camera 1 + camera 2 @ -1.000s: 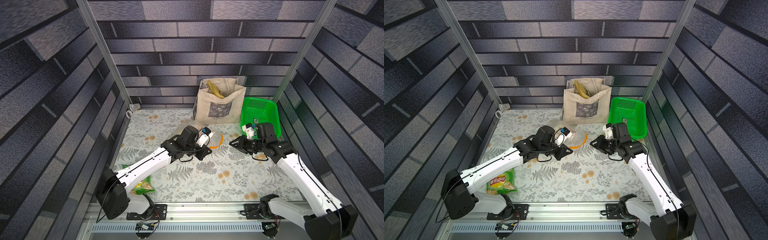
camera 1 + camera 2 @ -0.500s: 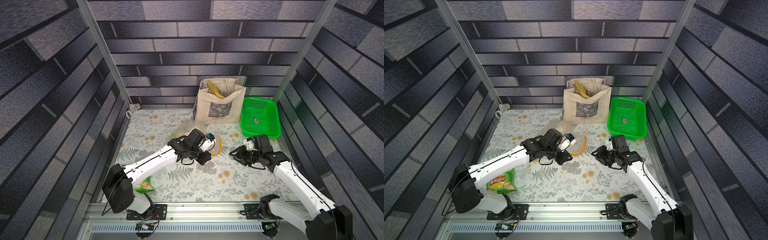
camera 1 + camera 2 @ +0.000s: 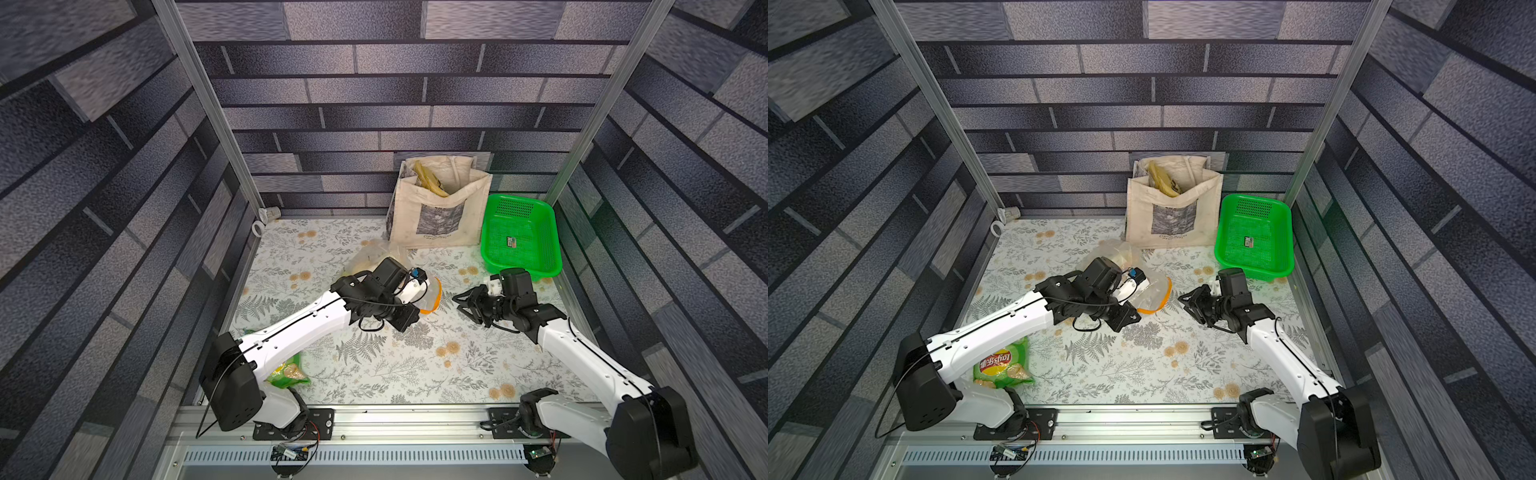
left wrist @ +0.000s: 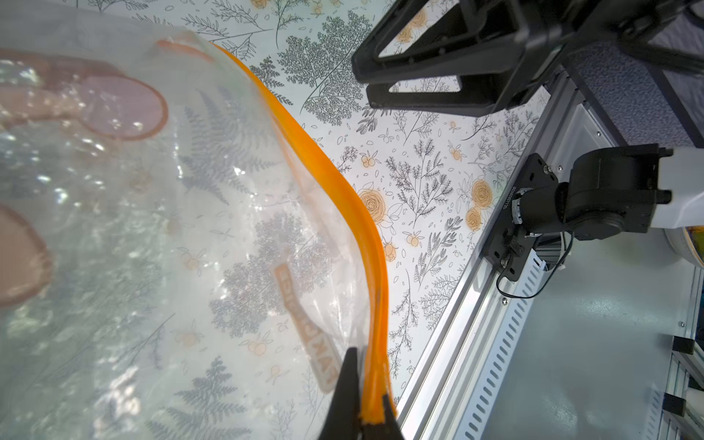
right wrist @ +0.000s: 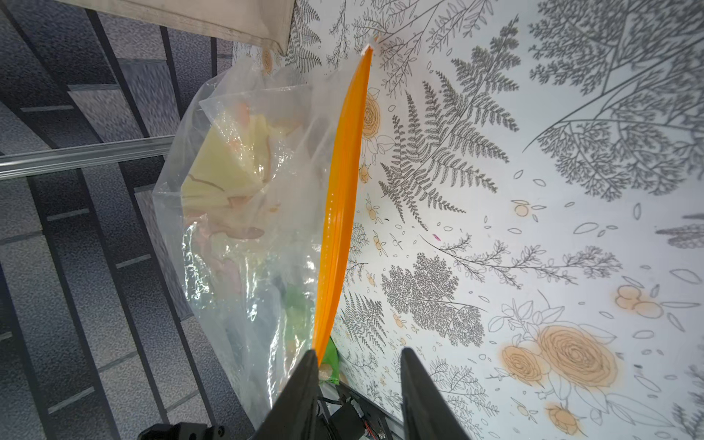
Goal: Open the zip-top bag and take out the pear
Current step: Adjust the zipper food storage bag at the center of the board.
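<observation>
Left end effector [image 4: 365,404] — clamped shut on one end of the orange zip strip [image 4: 331,171], with the zip-top bag [image 4: 171,247] spreading away from the pinch. The right end effector [image 5: 360,354] points at it with jaws parted and nothing between them, and in both top views it sits just beside the strip, apart from the plastic. Through the crinkly clear film the pale yellow pear [image 5: 224,167] shows inside the bag. The bag is held up over mid-surface [image 3: 395,365], in front of the beige tote bag [image 3: 440,208] — green basket [image 3: 555,249] beside the tote, crisp packet [image 3: 1000,365] by the left arm's base.
</observation>
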`<state>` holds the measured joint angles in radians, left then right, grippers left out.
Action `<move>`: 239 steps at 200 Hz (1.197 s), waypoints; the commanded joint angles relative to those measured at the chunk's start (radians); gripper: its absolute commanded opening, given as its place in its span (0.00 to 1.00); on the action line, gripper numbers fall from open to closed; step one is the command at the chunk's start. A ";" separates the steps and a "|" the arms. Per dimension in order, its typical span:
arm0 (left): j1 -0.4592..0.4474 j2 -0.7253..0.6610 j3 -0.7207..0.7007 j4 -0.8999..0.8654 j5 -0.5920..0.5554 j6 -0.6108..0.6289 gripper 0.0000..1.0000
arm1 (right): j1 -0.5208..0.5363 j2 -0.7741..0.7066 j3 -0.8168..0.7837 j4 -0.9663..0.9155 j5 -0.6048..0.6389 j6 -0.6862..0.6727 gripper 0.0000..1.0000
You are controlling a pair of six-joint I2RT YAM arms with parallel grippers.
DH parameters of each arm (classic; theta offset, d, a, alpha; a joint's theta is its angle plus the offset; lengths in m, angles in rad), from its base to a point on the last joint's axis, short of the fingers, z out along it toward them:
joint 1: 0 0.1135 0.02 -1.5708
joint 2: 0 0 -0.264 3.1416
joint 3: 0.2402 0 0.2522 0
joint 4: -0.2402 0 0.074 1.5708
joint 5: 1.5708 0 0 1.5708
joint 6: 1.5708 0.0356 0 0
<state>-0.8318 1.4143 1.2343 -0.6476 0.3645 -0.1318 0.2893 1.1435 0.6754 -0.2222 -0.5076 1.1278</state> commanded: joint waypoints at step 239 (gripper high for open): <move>0.001 -0.089 0.065 -0.018 -0.006 -0.031 0.00 | 0.002 0.132 -0.007 0.221 0.014 0.158 0.48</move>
<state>-0.8314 1.3563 1.2743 -0.6632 0.3618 -0.1425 0.2893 1.2640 0.6758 -0.0410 -0.4946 1.2728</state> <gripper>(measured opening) 0.042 0.476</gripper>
